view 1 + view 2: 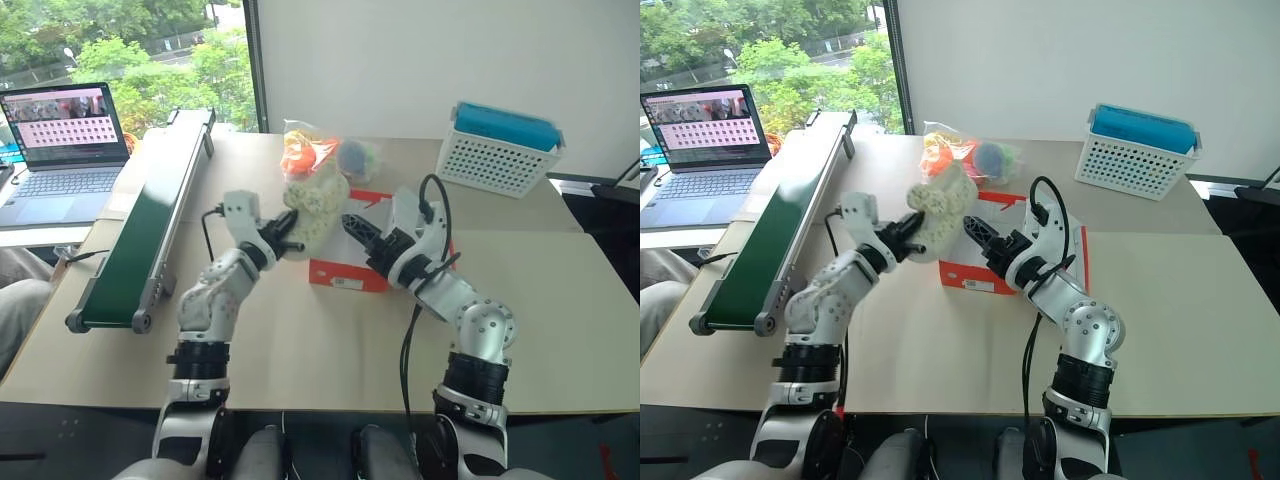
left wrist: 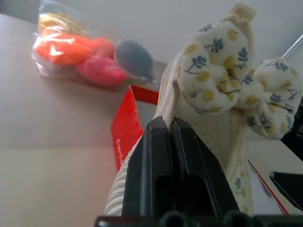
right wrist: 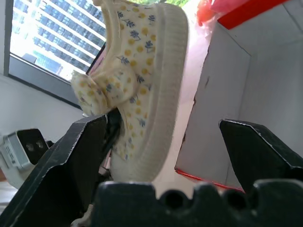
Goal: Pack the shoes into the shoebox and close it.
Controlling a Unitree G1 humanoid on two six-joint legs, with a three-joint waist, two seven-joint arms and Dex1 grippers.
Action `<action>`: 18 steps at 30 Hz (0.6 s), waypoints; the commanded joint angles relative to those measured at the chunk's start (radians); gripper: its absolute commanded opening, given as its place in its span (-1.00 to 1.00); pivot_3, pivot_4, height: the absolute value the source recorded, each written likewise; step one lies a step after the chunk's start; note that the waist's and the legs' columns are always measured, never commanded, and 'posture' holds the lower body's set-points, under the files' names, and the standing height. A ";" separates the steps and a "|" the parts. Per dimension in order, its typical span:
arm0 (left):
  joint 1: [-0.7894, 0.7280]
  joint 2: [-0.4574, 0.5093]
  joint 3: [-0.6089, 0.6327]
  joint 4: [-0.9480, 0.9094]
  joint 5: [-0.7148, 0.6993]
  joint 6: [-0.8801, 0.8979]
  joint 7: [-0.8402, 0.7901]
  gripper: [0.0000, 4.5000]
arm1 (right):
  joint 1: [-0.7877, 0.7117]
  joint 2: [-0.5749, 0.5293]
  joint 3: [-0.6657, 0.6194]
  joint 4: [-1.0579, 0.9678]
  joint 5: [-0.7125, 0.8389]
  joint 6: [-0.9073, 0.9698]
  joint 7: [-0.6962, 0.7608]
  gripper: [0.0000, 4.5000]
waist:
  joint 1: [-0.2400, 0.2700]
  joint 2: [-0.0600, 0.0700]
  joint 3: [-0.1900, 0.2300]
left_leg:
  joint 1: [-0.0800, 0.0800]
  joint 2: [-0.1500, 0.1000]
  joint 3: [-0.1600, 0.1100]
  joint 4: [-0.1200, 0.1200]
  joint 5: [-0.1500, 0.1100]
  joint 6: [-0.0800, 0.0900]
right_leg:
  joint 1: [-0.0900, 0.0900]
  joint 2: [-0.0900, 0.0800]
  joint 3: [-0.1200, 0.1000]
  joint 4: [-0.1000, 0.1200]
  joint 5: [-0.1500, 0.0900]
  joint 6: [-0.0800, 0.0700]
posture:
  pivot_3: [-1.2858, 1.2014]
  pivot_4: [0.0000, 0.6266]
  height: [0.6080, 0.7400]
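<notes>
My left gripper [image 1: 290, 232] is shut on a cream shoe [image 1: 315, 205] with a small flower print and a bow, held up in the air over the left end of the shoebox [image 1: 345, 272]. The black fingers [image 2: 161, 156] pinch the shoe's [image 2: 227, 80] upper edge. The red-orange shoebox lies on the table with its lid open, and its pale inside [image 3: 227, 104] faces the right wrist camera. My right gripper [image 1: 365, 228] hovers over the box, open, right beside the shoe [image 3: 147, 80], with nothing between its fingers.
A clear bag of orange and colourful items [image 1: 322, 152] lies just behind the box. A green conveyor belt [image 1: 150, 230] runs along the left, with a laptop [image 1: 65, 150] beyond it. A white perforated basket [image 1: 497, 155] with a blue top stands at the back right.
</notes>
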 commanded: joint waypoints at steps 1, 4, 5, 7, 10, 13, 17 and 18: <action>-0.009 -0.019 -0.026 -0.091 -0.029 0.008 -0.020 -0.97 | -0.049 -0.010 -0.004 0.003 0.047 -0.018 -0.015 1.00 | -0.001 0.000 0.000 | 0.000 0.000 0.000 0.000 0.000 0.000 | 0.000 0.001 0.000 0.000 0.000 0.000 | 0.03 -0.52 0.46; -0.011 -0.040 -0.027 -0.105 -0.039 0.019 -0.015 -0.97 | -0.057 -0.019 -0.002 0.031 0.041 -0.039 -0.017 1.00 | -0.002 0.000 0.000 | 0.000 0.002 0.001 0.000 0.000 0.000 | 0.000 0.002 0.001 0.000 0.000 0.000 | 0.03 -0.52 0.46; -0.013 -0.043 -0.026 -0.109 -0.041 0.022 -0.013 -0.97 | -0.057 -0.021 -0.002 0.037 0.040 -0.046 -0.020 1.00 | -0.002 0.000 0.000 | 0.000 0.002 0.001 0.000 0.000 0.000 | 0.000 0.002 0.001 0.000 0.000 0.000 | 0.03 -0.52 0.46; -0.017 -0.045 -0.026 -0.109 -0.040 0.023 -0.010 -0.97 | -0.055 -0.025 -0.006 0.046 0.042 -0.058 -0.022 1.00 | -0.001 0.000 0.000 | 0.000 0.002 0.001 0.000 0.000 0.000 | 0.000 0.002 0.002 -0.001 0.000 0.000 | 0.03 -0.52 0.46; -0.022 -0.042 -0.023 -0.101 -0.038 0.021 -0.011 -0.97 | -0.052 -0.024 -0.020 0.049 0.061 -0.075 -0.026 1.00 | -0.001 0.000 0.000 | 0.000 0.002 0.001 0.000 0.000 0.000 | 0.000 0.002 0.002 -0.001 0.000 0.000 | 0.03 -0.52 0.46; -0.027 -0.042 -0.016 -0.098 -0.042 0.021 -0.009 -0.99 | -0.056 -0.016 -0.026 0.041 0.093 -0.083 -0.031 0.89 | 0.000 0.000 0.000 | 0.000 0.002 0.001 0.000 0.000 0.000 | 0.000 0.002 0.002 -0.001 0.000 0.000 | 0.03 -0.52 0.46; -0.034 -0.047 -0.009 -0.093 -0.049 0.024 -0.004 -1.00 | -0.065 0.021 -0.044 0.024 0.216 -0.086 -0.020 0.43 | 0.000 0.001 0.000 | 0.000 0.002 0.001 0.000 0.000 0.000 | 0.000 0.002 0.002 -0.001 0.000 0.000 | 0.03 -0.52 0.46; -0.035 -0.047 -0.009 -0.091 -0.049 0.025 -0.003 -1.00 | -0.068 0.032 -0.049 0.017 0.269 -0.082 -0.013 0.28 | 0.000 0.001 0.000 | 0.000 0.002 0.001 0.000 0.000 0.000 | 0.000 0.002 0.002 -0.001 0.000 0.000 | 0.03 -0.52 0.46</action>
